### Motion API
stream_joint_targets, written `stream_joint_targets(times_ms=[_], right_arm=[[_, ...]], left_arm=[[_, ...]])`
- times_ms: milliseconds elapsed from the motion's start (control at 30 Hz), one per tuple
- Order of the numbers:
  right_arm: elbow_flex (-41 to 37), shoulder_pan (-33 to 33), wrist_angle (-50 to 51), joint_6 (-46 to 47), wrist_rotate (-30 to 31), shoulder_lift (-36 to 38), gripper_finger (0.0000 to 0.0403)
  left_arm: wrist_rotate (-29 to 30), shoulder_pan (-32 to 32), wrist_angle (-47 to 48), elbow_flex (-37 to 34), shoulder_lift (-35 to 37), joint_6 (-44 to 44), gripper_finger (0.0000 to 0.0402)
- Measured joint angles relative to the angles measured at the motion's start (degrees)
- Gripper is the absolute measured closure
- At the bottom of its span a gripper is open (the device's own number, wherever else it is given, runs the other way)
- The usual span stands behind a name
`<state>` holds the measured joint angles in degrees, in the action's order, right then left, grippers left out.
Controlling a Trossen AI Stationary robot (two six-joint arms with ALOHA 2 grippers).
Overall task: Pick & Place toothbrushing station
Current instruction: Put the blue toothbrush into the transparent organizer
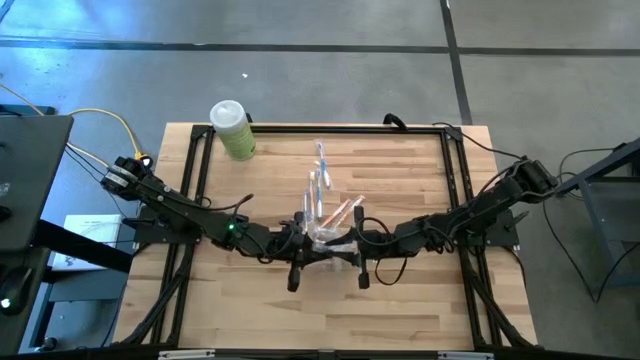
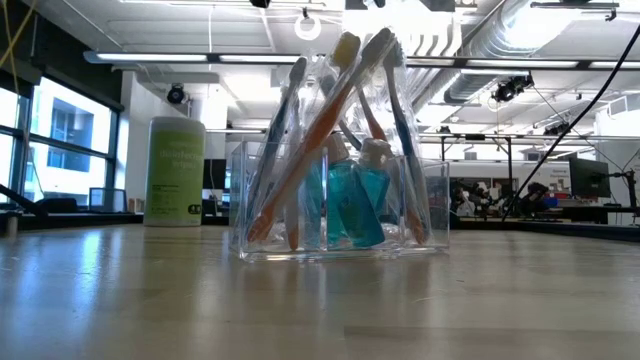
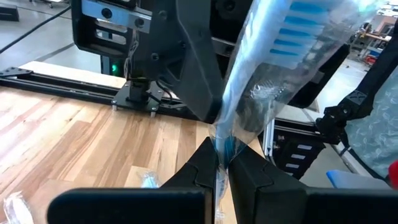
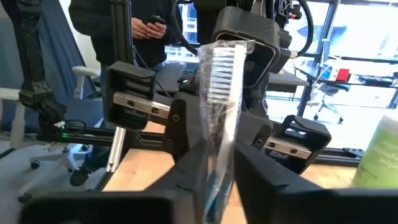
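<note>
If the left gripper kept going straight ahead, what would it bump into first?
Probably the right gripper, the big dark shape facing it just past the wrapped toothbrush that the left gripper is pinching. Depth is hard to judge here.

light-green bottle (image 1: 233, 129) upright on table (image 1: 400, 300), person (image 4: 134, 25) behind

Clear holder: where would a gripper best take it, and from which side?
Likely an end wall's rim, from above: the holder stands upright and its toothbrushes bunch toward the top centre, leaving the ends bare. Left gripper grips a blue wrapped brush, right gripper is closing on the same brush.
</note>
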<state>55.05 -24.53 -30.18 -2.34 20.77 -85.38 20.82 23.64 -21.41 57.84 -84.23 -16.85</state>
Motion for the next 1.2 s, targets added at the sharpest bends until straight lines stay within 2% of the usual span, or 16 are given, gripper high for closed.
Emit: stream_joint_targets(times_ms=[133,300,600,833,1200], right_arm=[[0.0,0.0,-0.3,-0.7,0.2,0.0,0.0389],[0.0,0.2,-0.3,-0.8,-0.3,0.0,0.0392],[0.0,0.0,-0.5,-2.7,-0.3,0.0,0.0401],[0.0,-2.4,-3.1,-7.8,0.9,0.0,0.0402],[0.0,-10.2,-5.0,-20.0,20.0,0.0,0.0401]], left_arm=[[0.0,0.0,0.0,0.0,0.0,0.2,0.0388],[-2.5,0.0,-0.2,0.0,0.0,3.8,0.0381],[-2.5,1.8,-2.0,0.0,0.0,11.7,0.0313],[-2.7,2.2,-2.4,0.0,0.0,12.5,0.0282],[-2.7,3.9,-2.3,0.0,0.0,12.5,0.0280]])
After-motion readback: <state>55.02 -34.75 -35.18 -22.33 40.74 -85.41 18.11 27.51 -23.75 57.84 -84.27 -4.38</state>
